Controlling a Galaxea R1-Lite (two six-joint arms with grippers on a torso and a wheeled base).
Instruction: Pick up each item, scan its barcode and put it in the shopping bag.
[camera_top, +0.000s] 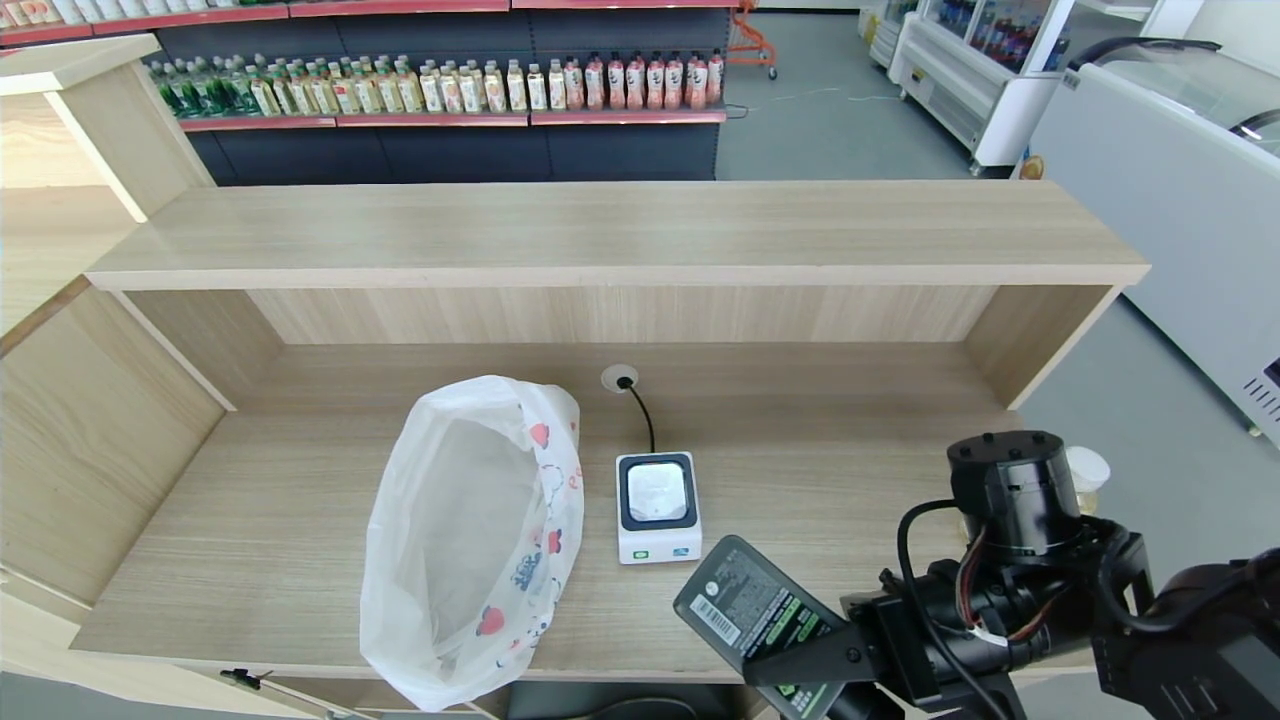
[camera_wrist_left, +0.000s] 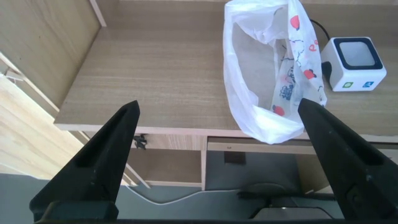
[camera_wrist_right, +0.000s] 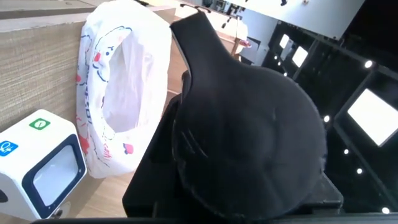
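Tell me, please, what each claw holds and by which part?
Right claw grips the dark flat packet by its near end; left claw is open, empty.

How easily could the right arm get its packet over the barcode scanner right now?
Probably easily. The right gripper holds the dark packet just off the front right corner of the barcode scanner, with nothing standing between them. The shopping bag lies on the scanner's other side, out of the path.

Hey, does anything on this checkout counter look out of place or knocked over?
Mostly fine. The shopping bag stands upright, one end drooping over the front edge of the counter. The scanner sits flat and square. The dark packet in the right gripper looks intact.
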